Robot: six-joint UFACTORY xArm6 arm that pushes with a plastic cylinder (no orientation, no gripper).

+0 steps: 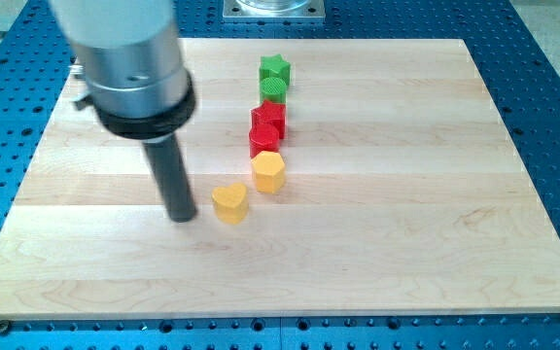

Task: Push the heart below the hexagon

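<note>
A yellow heart (pixel 229 203) lies on the wooden board, just below and to the left of a yellow hexagon (pixel 268 172). The two are close, with a narrow gap between them. My tip (pixel 183 218) stands on the board to the left of the heart, a short gap away and not touching it. The rod rises up and to the left into the arm's grey housing (pixel 129 58).
Above the hexagon runs a near-vertical line of blocks: a red round block (pixel 263 138), a red star (pixel 269 118), a green round block (pixel 274 89) and a green star (pixel 275 68). The wooden board (pixel 436 214) rests on a blue perforated table.
</note>
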